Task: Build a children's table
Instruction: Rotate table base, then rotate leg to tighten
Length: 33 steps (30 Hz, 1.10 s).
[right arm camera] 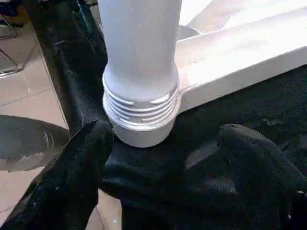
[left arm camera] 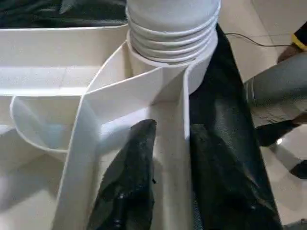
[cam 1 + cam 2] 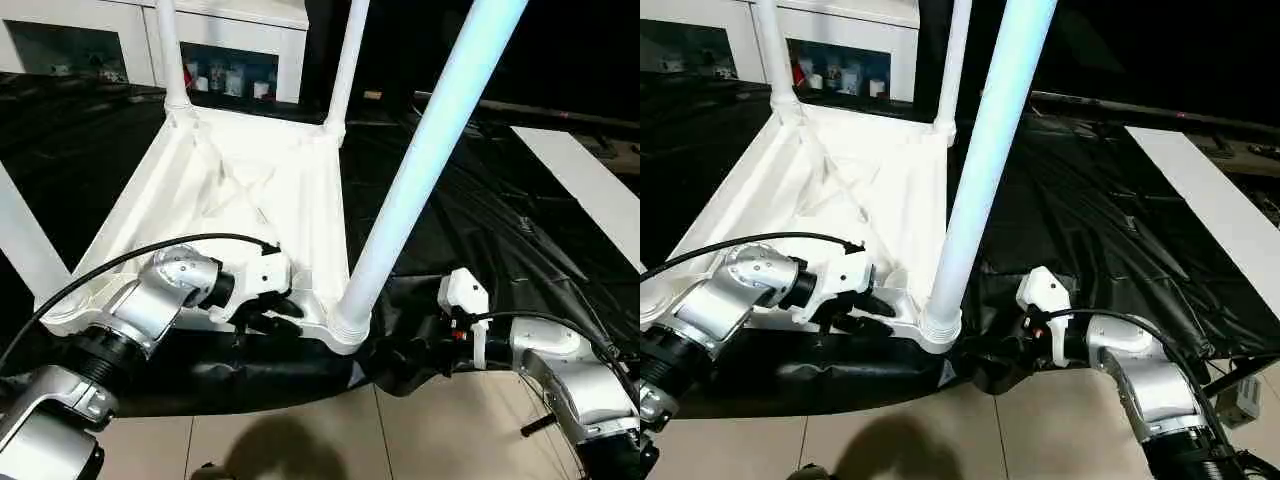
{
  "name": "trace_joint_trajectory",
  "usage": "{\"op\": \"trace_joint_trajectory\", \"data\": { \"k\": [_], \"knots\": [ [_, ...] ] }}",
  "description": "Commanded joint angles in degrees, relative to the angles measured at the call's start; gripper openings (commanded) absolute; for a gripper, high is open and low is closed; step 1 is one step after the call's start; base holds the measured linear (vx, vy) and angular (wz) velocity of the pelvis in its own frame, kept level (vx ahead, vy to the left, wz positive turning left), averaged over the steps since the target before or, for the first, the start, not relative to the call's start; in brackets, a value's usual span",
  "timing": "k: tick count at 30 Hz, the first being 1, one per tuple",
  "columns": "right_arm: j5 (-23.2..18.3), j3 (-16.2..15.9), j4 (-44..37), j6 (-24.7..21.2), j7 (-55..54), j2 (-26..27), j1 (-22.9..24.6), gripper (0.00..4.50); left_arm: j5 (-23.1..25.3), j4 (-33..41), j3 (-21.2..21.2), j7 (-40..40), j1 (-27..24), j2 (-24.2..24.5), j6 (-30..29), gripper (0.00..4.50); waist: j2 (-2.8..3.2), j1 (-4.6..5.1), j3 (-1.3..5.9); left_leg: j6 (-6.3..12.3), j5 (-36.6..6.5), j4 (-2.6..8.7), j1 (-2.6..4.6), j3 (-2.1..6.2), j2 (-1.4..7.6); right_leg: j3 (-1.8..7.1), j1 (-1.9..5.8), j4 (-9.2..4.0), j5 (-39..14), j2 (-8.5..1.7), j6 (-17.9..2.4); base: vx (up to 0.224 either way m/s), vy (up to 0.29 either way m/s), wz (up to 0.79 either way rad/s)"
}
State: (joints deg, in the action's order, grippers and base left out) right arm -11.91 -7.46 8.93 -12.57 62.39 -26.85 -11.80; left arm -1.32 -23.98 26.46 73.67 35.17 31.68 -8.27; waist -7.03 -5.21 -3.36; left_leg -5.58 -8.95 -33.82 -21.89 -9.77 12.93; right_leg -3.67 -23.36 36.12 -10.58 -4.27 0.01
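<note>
Children's table [image 3: 250, 200] lies upside down on the black-sheeted work table [image 3: 470, 210], ribbed underside up, legs pointing up. Its near edge sits right at the work table's front edge; tiled floor [image 3: 330, 430] is directly below.

Near-right corner socket [image 3: 345, 325] rests on the sheet, just behind its front lip. A pale-blue tube leg [image 3: 430, 150] stands in it, leaning a little to the right, threaded collar showing at the base. Two more white legs [image 3: 345, 70] stand in the far corner sockets.

Left gripper [image 2: 168, 143] straddles the table's near rim wall just beside that socket: one black finger [image 2: 129, 177] inside the ribbed channel, the other outside against the sheet. Jaws narrow around the wall; can't confirm a firm clamp.

Right gripper [image 1: 163, 158] is spread wide, holding nothing, level with the socket base, just to the right of it, not touching. It is above the black sheet, near the work table's front edge.

Open room: the black sheet to the right of the children's table is free out to a white panel [image 3: 590, 180]. A white glass-door cabinet [image 3: 230, 50] stands behind; small items are inside it, and their labels are unreadable.

No legible writing anywhere.
</note>
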Motion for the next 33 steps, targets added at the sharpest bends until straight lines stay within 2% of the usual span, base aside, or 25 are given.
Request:
{"op": "trace_joint_trajectory", "data": {
  "k": [1,3,4,9,11,12,13,15,20,21,23,26,28,33],
  "knots": [
    [-1.0,-0.2,-2.0,-0.7,0.7,-1.1,0.3,3.85,0.7,-0.2,1.0,1.0,0.7,0.2,-0.3,1.06,1.35,-0.20,3.57,-1.83,-18.6,4.34,1.27,0.01,0.74,2.32,2.22,-5.02,-17.2,-3.38,-9.1,0.000,0.000,0.00],
    [-1.1,-0.3,-2.2,-0.8,0.8,-1.1,0.4,3.85,0.8,-0.2,0.9,1.1,0.6,0.1,-0.3,1.06,1.32,-0.23,3.60,-1.74,-18.1,4.34,1.25,0.01,0.76,2.32,2.29,-4.89,-16.5,-3.37,-9.2,0.000,0.000,0.00],
    [-1.1,-0.5,-2.3,-0.8,0.7,-1.0,0.4,3.85,0.8,-0.1,0.9,1.4,0.4,0.1,-0.4,0.85,1.36,-0.20,3.59,-1.72,-18.0,4.35,1.26,0.01,0.77,2.32,2.27,-4.86,-16.3,-3.39,-9.4,0.000,0.000,0.00],
    [-0.6,-1.3,-2.2,-0.3,-0.1,0.2,-0.3,3.85,0.8,0.4,0.7,2.0,-0.1,0.1,-1.0,0.49,1.29,-0.19,3.54,-1.85,-18.4,4.34,1.26,-0.02,0.74,2.33,2.26,-4.97,-17.3,-3.47,-9.3,0.000,0.000,0.00],
    [-0.4,-1.5,-2.0,-0.2,-0.4,0.7,-0.6,3.85,0.8,0.5,0.6,2.0,-0.3,0.1,-1.3,0.49,1.14,-0.17,3.54,-1.89,-18.5,4.30,1.30,-0.05,0.72,2.35,2.18,-5.05,-17.9,-3.48,-9.1,0.000,0.000,0.00],
    [0.0,-1.9,-1.7,0.1,-0.9,1.4,-1.0,3.85,0.9,0.7,0.5,1.9,-0.5,0.1,-1.5,0.28,1.30,-0.12,3.51,-1.98,-18.7,4.35,1.33,0.00,0.76,2.34,2.10,-5.03,-18.3,-3.48,-9.0,0.000,0.000,0.00],
    [0.1,-2.0,-1.3,0.4,-1.4,1.8,-1.2,3.85,0.9,0.9,0.3,1.8,-0.7,0.1,-1.7,0.19,1.03,-0.07,3.54,-2.03,-18.5,4.35,1.30,0.00,0.78,2.33,2.15,-5.00,-18.3,-3.49,-8.9,0.000,0.000,0.00],
    [0.6,-1.9,-0.4,1.5,-2.6,2.7,-1.8,3.85,0.7,1.2,0.2,1.8,-1.0,0.1,-2.0,0.07,1.23,-0.10,3.51,-2.21,-18.5,4.38,1.36,0.02,0.80,2.35,2.06,-4.98,-18.4,-3.54,-9.0,0.000,0.000,0.00],
    [-0.1,-2.5,0.5,1.0,-3.3,4.4,-2.8,3.85,0.8,1.6,0.1,1.7,-1.6,0.2,-2.1,0.03,1.19,-0.02,3.46,-2.40,-19.0,4.43,1.37,0.04,0.74,2.35,2.08,-5.06,-19.5,-3.50,-8.5,0.000,0.000,0.00],
    [-0.2,-2.7,0.6,0.8,-3.3,4.7,-3.0,3.85,0.8,1.7,0.1,1.7,-1.7,0.2,-2.1,0.03,1.00,-0.02,3.48,-2.30,-18.9,4.39,1.38,0.00,0.73,2.37,2.06,-5.08,-19.4,-3.52,-8.5,0.000,0.000,0.00],
    [-0.3,-3.0,1.1,0.6,-3.4,5.3,-3.4,3.59,0.8,1.8,0.0,1.7,-1.8,0.3,-2.2,0.00,1.16,0.00,3.47,-2.32,-18.8,4.45,1.36,0.05,0.72,2.35,2.09,-5.02,-19.2,-3.50,-8.6,0.000,0.000,0.00],
    [-0.1,-3.2,2.1,0.9,-3.7,5.9,-3.8,3.47,0.9,2.0,-0.2,1.7,-1.9,0.3,-2.3,0.00,1.17,0.01,3.47,-2.41,-19.0,4.47,1.43,0.04,0.74,2.35,2.08,-4.99,-19.0,-3.49,-8.8,0.000,0.000,0.00],
    [0.2,-3.5,2.9,1.3,-3.9,6.3,-4.2,3.12,1.0,2.1,-0.3,1.6,-2.0,0.3,-2.3,0.00,1.23,0.03,3.46,-2.50,-18.9,4.48,1.45,0.03,0.74,2.37,2.06,-4.96,-18.9,-3.48,-8.8,0.000,0.000,0.00],
    [0.7,-3.9,4.5,1.8,-4.4,7.5,-5.3,2.78,1.2,1.8,-0.3,1.5,-2.0,0.3,-2.0,0.00,1.19,0.06,3.38,-2.70,-20.3,4.50,1.50,0.10,0.66,2.35,2.01,-5.27,-21.6,-3.60,-8.2,0.000,0.000,0.00]
  ]
}}
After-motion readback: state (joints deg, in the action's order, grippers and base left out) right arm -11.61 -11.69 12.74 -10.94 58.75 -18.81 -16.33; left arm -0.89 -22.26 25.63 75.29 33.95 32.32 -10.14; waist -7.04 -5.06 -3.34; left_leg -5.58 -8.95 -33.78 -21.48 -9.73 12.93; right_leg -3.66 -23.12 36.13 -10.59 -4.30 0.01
